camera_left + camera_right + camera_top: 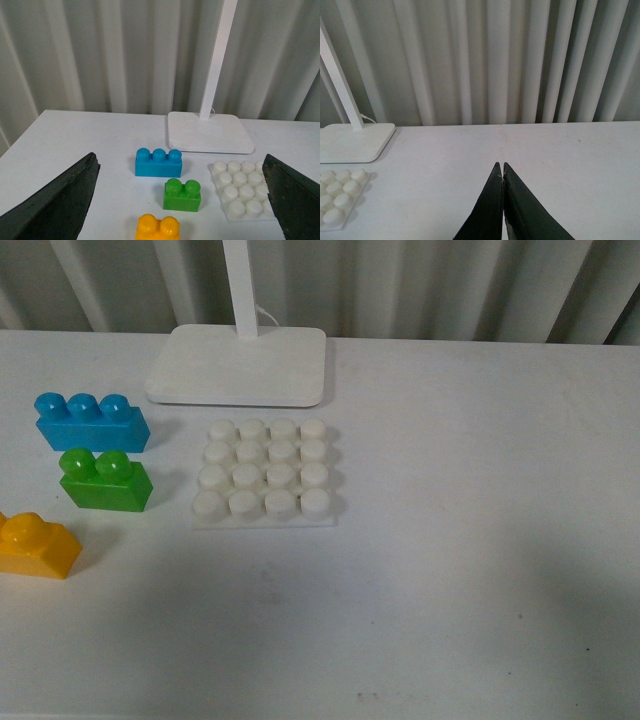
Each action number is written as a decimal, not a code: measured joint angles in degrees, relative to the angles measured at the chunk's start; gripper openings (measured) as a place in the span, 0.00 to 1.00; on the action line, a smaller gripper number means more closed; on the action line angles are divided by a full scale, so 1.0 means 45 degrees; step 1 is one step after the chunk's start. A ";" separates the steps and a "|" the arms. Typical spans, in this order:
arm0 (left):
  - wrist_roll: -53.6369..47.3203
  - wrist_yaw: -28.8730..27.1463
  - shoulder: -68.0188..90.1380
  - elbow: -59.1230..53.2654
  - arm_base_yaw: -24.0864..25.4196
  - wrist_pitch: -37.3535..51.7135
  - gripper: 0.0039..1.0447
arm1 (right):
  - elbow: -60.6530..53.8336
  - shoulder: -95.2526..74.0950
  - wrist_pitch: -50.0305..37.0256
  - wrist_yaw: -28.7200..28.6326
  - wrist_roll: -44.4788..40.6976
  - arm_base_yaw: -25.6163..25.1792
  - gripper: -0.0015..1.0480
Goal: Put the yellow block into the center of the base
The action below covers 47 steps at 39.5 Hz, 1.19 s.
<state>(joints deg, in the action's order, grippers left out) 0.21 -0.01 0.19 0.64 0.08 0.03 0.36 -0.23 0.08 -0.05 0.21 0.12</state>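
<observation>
The orange-yellow two-stud plastic brick (pixel 35 545) is sitting far left, well apart from the flat white studded square plate (pixel 264 472). The left gripper (pixel 179 160) is gaping empty; the right gripper (pixel 503 166) is pressing its jaws together.

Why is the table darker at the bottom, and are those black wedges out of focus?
Front view: soft, even light; a broad dim shadow dulls the near table, and the frame edge cuts the yellow block. Left wrist view: the fingers of the left gripper are dark, soft wedges. Right wrist view: the right gripper is a black, unlit shape.
</observation>
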 joint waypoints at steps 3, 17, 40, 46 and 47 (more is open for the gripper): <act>0.0000 0.0000 0.0000 0.0000 0.0000 0.0000 0.94 | 0.0000 0.0000 0.0000 0.0005 0.0000 0.0000 0.01; 0.0277 0.0121 0.0141 0.0068 0.0010 -0.0243 0.94 | 0.0000 0.0000 0.0000 0.0000 -0.0015 0.0000 0.30; 0.4585 0.1418 1.4270 0.1802 0.0758 0.5455 0.94 | 0.0000 0.0000 0.0000 0.0000 -0.0010 0.0000 0.91; 0.3915 0.1715 1.5412 0.1846 0.0962 0.6256 0.94 | 0.0000 0.0000 0.0000 0.0000 -0.0010 0.0000 0.91; 0.3837 0.1719 1.5645 0.1875 0.1001 0.6363 0.94 | 0.0000 0.0000 0.0000 0.0000 -0.0010 0.0000 0.91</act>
<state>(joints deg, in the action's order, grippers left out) 17.47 7.73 70.59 9.08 4.58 28.67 0.36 -0.23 0.08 -0.05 0.16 0.12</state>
